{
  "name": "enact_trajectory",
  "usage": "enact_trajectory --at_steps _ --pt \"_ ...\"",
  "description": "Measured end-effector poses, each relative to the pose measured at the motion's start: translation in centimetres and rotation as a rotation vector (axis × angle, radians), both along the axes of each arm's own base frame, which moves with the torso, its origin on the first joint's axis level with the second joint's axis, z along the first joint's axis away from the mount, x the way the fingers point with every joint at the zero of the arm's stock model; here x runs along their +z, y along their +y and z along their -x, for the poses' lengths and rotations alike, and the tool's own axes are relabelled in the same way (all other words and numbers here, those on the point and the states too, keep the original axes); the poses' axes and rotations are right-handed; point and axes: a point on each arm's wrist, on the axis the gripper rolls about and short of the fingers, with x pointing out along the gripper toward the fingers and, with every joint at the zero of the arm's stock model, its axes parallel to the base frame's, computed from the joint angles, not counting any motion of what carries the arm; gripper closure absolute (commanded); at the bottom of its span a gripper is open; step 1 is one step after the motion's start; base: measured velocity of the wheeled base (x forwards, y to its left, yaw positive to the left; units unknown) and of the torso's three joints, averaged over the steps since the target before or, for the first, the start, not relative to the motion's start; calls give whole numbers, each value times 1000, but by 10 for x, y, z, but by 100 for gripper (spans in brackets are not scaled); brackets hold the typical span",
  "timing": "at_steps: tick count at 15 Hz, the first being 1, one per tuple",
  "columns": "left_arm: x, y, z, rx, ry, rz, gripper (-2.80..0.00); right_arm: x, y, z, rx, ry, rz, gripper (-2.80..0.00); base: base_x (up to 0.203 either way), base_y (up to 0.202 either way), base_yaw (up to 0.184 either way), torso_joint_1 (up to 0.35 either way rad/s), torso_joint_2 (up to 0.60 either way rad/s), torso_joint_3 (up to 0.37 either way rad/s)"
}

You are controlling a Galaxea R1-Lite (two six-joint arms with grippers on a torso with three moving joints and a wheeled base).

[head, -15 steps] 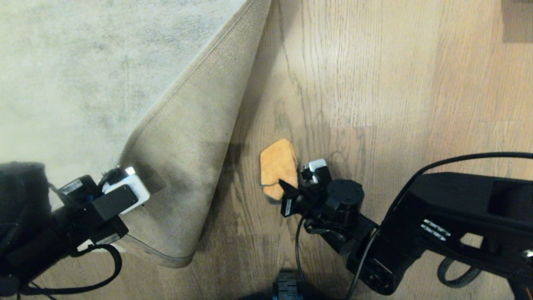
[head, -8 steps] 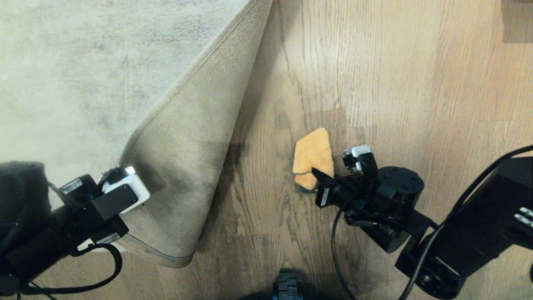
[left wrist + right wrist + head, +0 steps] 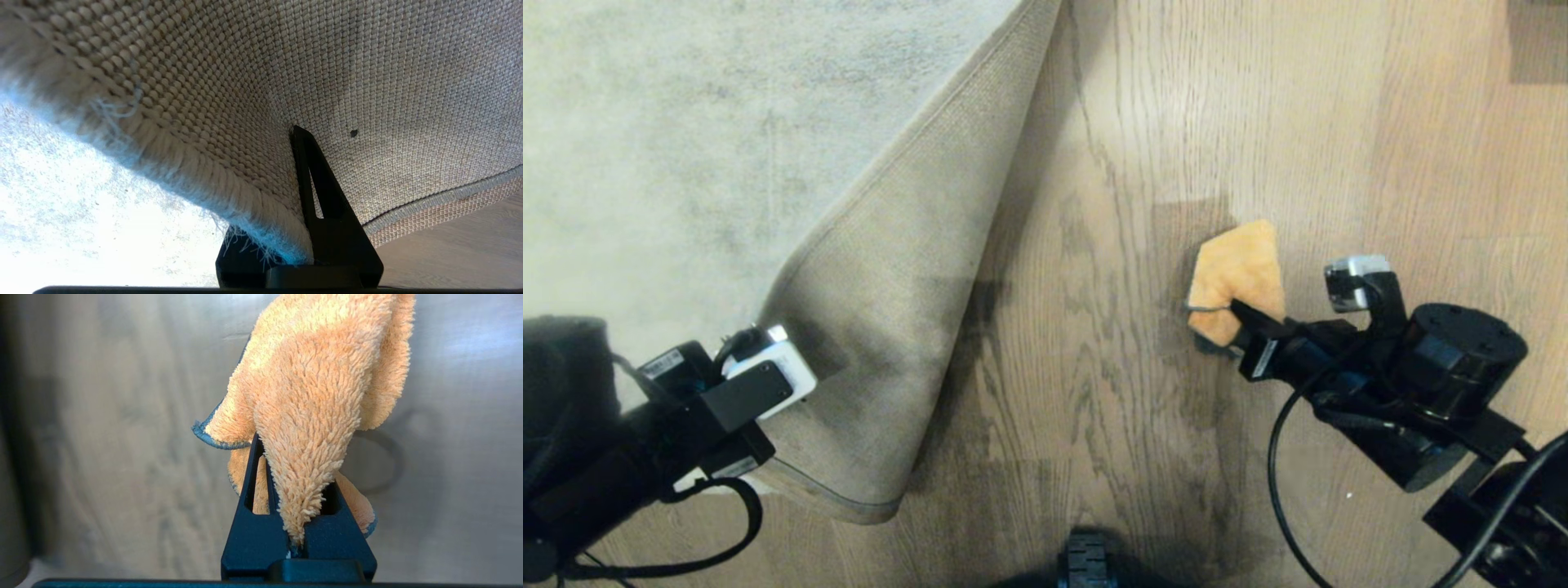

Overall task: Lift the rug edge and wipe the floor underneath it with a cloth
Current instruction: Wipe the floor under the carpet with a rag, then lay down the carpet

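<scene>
The rug edge [image 3: 882,327] is folded back on itself, tan backing up, with the left gripper [image 3: 300,134] clamped on it near the corner, low on your left side. The cloth [image 3: 1237,273] is held up off the floor [image 3: 1094,392] well to the right of the fold, pinched in the right gripper [image 3: 300,522], whose fingers are closed on a bunched tail of it.

Your main risk is the fold: if the left grip slips on the woven backing, the flap likely drops over the planks you mean to wipe. The cloth is held only by a narrow tuft, so a hard drag could pull it free. The planks nearest the fold sit in the flap's shadow; you could miss them, or run the right gripper into the flap.

Between fold and cloth you have open planks. The dark block [image 3: 1086,563] by your base limits the near side.
</scene>
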Motion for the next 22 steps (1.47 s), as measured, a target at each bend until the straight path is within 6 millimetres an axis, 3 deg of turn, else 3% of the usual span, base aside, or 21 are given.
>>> enact_trajectory --at_steps 10,15,18,22 --pt "2 -1 2 -6 -9 1 0 17 -80 40 -254 -46 8 0 0 0 0 0 0 0" --pt "1 -3 2 -18 -6 2 0 10 -116 90 -370 -38 60 0 0 0 0 0 0 0" --pt "0 -3 3 -21 -3 2 0 15 -127 116 -420 -79 72 0 0 0 0 0 0 0" --pt "-3 -3 4 -20 7 0 0 14 -129 138 -435 -50 115 0 0 0 0 0 0 0"
